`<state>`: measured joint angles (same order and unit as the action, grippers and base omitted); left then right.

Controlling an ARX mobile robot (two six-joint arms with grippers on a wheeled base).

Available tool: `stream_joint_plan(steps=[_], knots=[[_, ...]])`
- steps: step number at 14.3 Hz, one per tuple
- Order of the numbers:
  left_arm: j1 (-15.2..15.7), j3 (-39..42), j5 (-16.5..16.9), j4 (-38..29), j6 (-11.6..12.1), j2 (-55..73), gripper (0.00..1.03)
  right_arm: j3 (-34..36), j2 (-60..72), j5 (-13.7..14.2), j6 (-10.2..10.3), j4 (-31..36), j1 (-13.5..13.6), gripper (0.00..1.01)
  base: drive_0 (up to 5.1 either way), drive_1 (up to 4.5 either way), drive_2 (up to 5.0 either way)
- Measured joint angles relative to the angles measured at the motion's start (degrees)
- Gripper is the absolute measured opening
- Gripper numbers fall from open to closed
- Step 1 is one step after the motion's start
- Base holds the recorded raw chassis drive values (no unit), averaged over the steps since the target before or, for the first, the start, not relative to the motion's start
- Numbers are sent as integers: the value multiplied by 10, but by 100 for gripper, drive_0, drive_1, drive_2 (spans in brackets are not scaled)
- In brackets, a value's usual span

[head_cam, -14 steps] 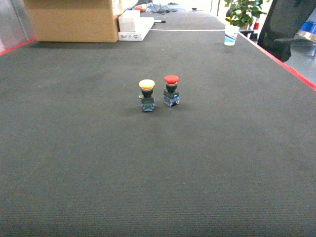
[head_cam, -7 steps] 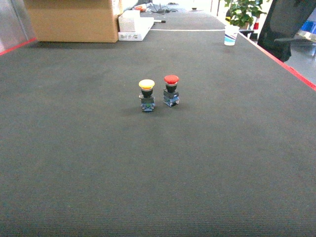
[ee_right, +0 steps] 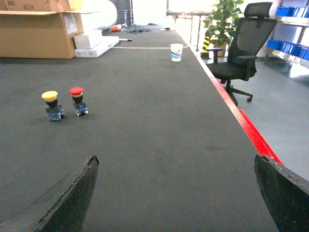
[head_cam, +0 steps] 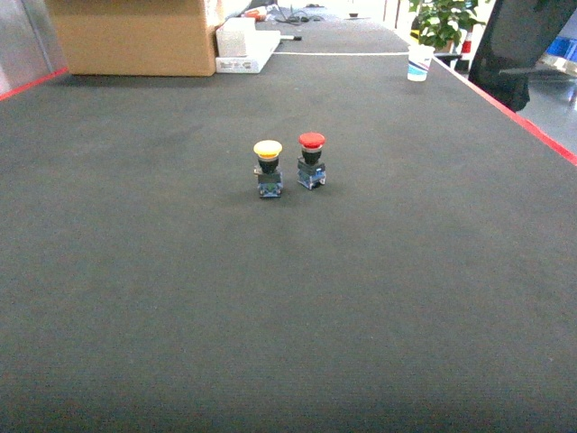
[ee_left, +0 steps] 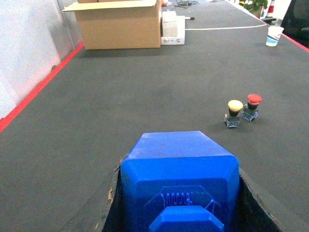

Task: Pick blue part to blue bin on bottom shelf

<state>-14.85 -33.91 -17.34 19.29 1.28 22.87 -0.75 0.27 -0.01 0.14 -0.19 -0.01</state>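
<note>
Left wrist view: left gripper [ee_left: 179,193] clamps blue part [ee_left: 179,169]; right gripper [ee_right: 176,193] gapes empty; blue bins, shelves seen far right — delivery pending.

A broad dark counter [head_cam: 180,298] with a red strip along its edges carries two push buttons standing upright just beside each other near the middle, a yellow-capped button [head_cam: 268,168] and a red-capped button [head_cam: 312,160]; at the far end sit a cardboard box [head_cam: 135,36], a white box [head_cam: 245,47] and a paper cup [head_cam: 418,63].
</note>
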Motion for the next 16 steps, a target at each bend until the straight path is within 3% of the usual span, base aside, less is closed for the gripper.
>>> stream_joint_plan(steps=[5, 16], knots=[[0, 0, 0, -1, 0, -2, 44, 0, 0, 0, 0, -2, 0, 98, -2, -435, 431], [0, 0, 0, 0, 0, -4, 44, 0, 0, 0, 0, -1, 0, 98, -81, -81, -81]])
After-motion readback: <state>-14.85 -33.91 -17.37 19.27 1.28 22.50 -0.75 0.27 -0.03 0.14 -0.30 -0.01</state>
